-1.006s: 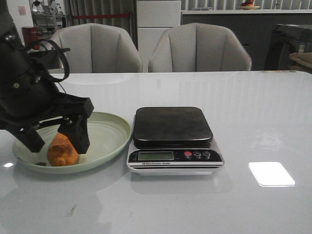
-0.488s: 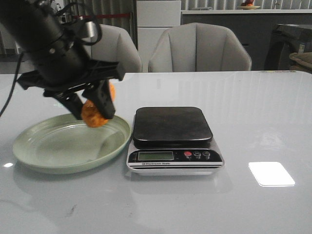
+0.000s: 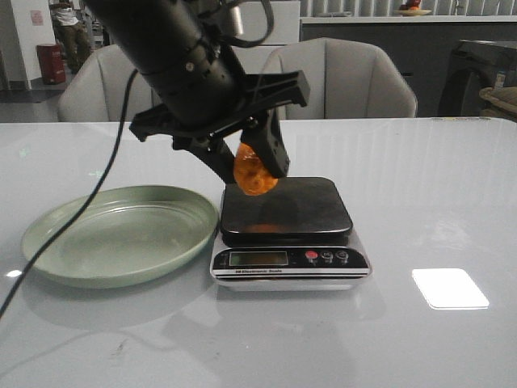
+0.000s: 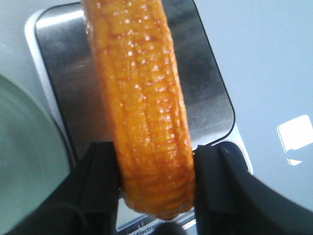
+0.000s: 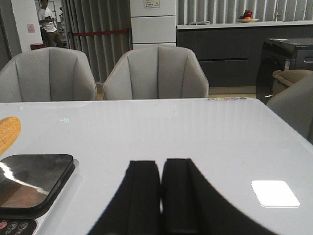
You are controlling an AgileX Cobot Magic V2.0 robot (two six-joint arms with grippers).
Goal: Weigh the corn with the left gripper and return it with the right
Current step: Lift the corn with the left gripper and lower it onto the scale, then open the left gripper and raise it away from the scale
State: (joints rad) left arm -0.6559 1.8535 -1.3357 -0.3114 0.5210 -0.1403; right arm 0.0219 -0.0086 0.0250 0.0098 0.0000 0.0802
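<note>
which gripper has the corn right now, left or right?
The left gripper: its fingers clamp the corn above the scale's platform. The right gripper is shut on nothing, off to the side over bare table.

The glossy orange-yellow cob of corn [image 3: 255,172], kernels in rows, hangs mid-frame in the front view, clamped between the bulky matte-black left gripper's [image 3: 252,166] wedge-shaped fingers [image 4: 100,182], blunt end down.

Two grey chairs [image 3: 327,77] behind the glossy table [image 3: 436,186] — white cabinet [image 3: 260,32] beyond.
</note>
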